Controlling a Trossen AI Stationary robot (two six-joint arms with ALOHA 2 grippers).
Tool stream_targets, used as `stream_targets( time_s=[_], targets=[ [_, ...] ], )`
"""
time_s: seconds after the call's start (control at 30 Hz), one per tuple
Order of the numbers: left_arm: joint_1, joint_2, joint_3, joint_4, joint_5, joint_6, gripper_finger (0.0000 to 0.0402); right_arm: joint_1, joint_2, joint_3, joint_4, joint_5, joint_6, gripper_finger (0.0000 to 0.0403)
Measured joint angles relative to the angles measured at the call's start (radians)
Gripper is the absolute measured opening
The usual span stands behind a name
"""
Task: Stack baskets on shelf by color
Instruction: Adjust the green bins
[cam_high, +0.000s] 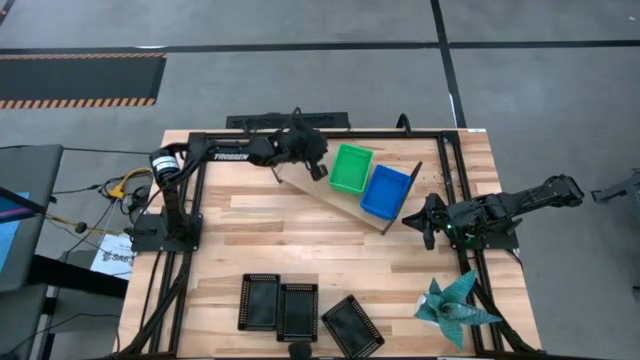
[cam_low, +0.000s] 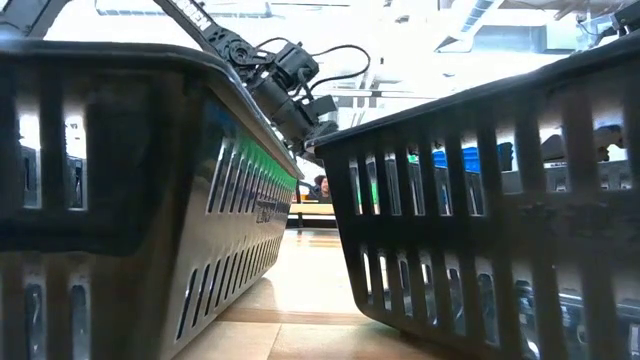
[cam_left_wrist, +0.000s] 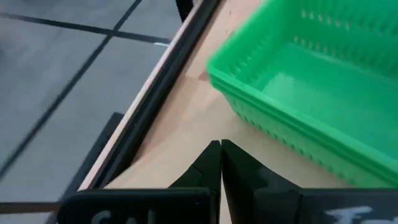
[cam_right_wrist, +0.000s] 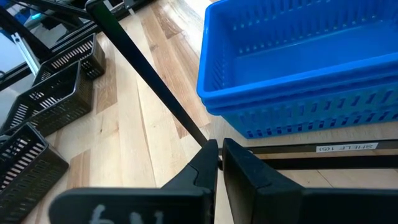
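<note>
2 tools with fingers together: left tool (cam_high: 318, 170) beside green baskets (cam_high: 351, 168), right tool (cam_high: 427, 222) beside blue baskets (cam_high: 386, 191).

Two stacks of baskets (cam_high: 368, 178) sit side by side on shelf (cam_high: 300, 184).

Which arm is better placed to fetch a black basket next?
Probably right. The right gripper is nearer the black baskets at the table's front; the left gripper sits at the shelf's far end beside the green stack.

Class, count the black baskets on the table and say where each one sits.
3, in a row along the table's near edge: left black basket, middle black basket, right black basket, turned askew. None looks hidden.
</note>
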Motion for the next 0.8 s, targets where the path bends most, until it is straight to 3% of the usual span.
stream_targets(
  time_s=[0.67,0.8],
  targets=[
    [0.014,0.0,0.0,0.081,0.239,-0.044,0.0,0.0,0.0,0.0,0.0,0.0,-0.008,0.005],
    [-0.019,-0.012,0.0,0.057,0.212,-0.027,0.0,0.0,0.0,0.0,0.001,0.0,0.0,0.005]
  ],
)
